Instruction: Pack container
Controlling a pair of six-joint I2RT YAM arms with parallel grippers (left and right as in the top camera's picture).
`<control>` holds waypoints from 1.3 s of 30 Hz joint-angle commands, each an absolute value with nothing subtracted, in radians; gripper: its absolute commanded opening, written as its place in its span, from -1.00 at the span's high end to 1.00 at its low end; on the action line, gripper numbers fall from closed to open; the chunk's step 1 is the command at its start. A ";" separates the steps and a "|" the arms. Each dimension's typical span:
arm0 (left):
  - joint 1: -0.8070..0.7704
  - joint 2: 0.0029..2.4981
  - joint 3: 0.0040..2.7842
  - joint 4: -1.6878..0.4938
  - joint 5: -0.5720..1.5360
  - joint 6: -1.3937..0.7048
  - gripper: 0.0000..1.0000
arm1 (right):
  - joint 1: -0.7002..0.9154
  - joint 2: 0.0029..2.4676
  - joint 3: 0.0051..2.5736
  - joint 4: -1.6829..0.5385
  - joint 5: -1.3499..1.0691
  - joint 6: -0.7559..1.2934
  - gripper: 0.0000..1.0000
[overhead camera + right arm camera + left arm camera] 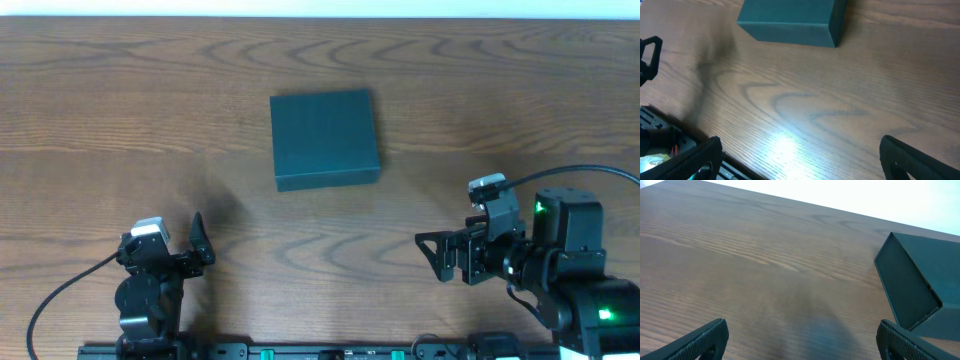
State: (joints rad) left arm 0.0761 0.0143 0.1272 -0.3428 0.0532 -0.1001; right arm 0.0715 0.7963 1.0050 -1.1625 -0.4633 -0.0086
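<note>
The container is a dark teal-grey square box with its lid shut, lying flat at the middle of the wooden table. It also shows at the right edge of the left wrist view and at the top of the right wrist view. My left gripper is open and empty near the front left, well short of the box; its fingers show in the left wrist view. My right gripper is open and empty at the front right, pointing left; its fingers show in the right wrist view.
The wooden table stretches around the box. A black rail with cables runs along the front edge. The left arm's finger shows at the left of the right wrist view. No snack packets are in view.
</note>
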 commanded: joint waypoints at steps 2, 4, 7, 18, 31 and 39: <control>0.078 0.004 0.104 -0.345 0.064 -0.093 -0.91 | 0.080 0.792 1.005 -1.164 -0.471 -0.013 -0.99; 0.078 0.004 0.104 -0.345 0.064 -0.093 -0.91 | 0.080 0.784 1.005 -1.164 -0.471 -0.013 -0.98; 0.078 0.004 0.104 -0.345 0.064 -0.093 -0.91 | 0.080 0.731 1.005 -1.163 -0.471 -0.013 -0.98; 0.078 0.004 0.104 -0.345 0.064 -0.093 -0.92 | 0.080 0.329 0.625 -0.824 -0.190 -0.065 -0.98; 0.078 0.004 0.104 -0.345 0.064 -0.093 -0.91 | 0.101 0.006 0.169 -0.714 -0.165 -0.018 -0.99; 0.078 0.004 0.104 -0.345 0.064 -0.093 -0.91 | 0.104 0.006 0.164 -0.722 -0.160 -0.001 -0.99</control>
